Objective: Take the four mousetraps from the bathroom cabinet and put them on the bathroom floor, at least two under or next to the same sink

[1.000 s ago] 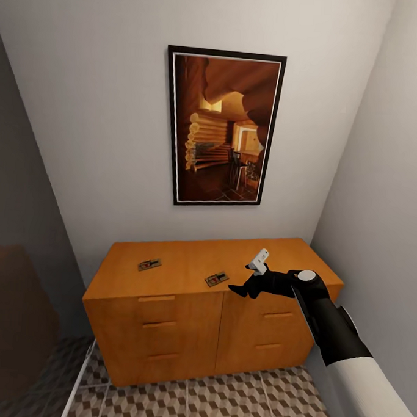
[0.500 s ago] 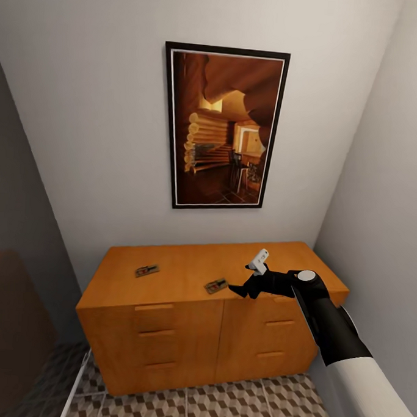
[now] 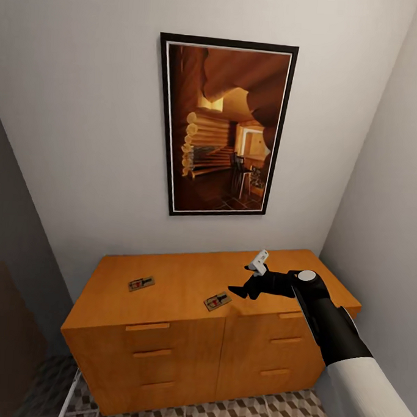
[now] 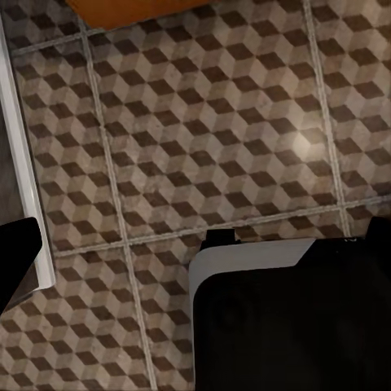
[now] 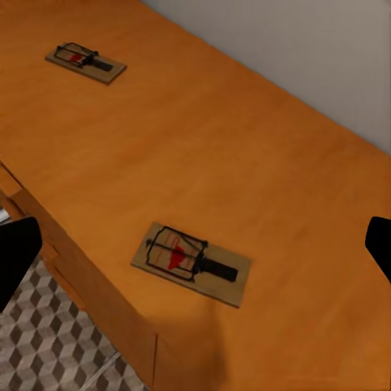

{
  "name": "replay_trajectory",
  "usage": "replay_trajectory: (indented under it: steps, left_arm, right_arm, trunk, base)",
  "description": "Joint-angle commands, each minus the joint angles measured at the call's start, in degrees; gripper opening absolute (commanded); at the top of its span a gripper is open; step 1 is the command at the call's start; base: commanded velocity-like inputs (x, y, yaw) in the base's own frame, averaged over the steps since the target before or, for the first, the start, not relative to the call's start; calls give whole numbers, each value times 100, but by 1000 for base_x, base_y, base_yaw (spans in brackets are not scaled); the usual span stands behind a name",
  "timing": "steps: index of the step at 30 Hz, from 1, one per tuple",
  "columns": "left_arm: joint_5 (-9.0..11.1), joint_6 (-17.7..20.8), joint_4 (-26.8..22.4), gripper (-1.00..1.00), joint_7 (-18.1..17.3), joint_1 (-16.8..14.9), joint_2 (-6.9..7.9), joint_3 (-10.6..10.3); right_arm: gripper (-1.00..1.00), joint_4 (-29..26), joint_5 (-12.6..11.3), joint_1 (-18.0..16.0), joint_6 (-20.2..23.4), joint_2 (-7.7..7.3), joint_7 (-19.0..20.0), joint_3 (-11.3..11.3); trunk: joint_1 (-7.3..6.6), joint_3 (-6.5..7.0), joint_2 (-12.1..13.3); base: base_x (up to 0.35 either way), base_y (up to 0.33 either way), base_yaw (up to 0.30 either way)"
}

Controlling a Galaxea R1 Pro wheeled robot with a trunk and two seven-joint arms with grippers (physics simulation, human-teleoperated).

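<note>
Two mousetraps (image 5: 192,263) (image 5: 85,62) lie well apart on the cabinet (image 5: 244,155) top.

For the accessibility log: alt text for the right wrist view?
Two mousetraps lie on an orange-brown cabinet top: the near mousetrap by the front edge, the far mousetrap further back. Patterned floor tiles show below the edge.

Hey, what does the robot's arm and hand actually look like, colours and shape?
In the head view the right arm is a thick rounded tube, white nearest the body and black along the forearm, with a round grey-white cap at the wrist. The right hand is black and angular, with a pale grey-white block on it and two black fingers. No cables or markings are visible.
</note>
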Motion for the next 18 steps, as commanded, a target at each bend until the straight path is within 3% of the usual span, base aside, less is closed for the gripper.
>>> replay_trajectory:
  steps: [1, 18]
  left_arm:
    - [49, -43, 27, 100, 10, -8, -4, -49]
    - [49, -43, 27, 100, 10, 16, -4, -49]
  right_arm:
    - [100, -9, 35, -6, 26, -6, 62, 5]
    - [100, -9, 49, -6, 26, -16, 293, 5]
  trunk:
    - [4, -14, -14]
    - [4, -97, -14]
  base:
    - [46, 0, 0]
    - [10, 0, 62]
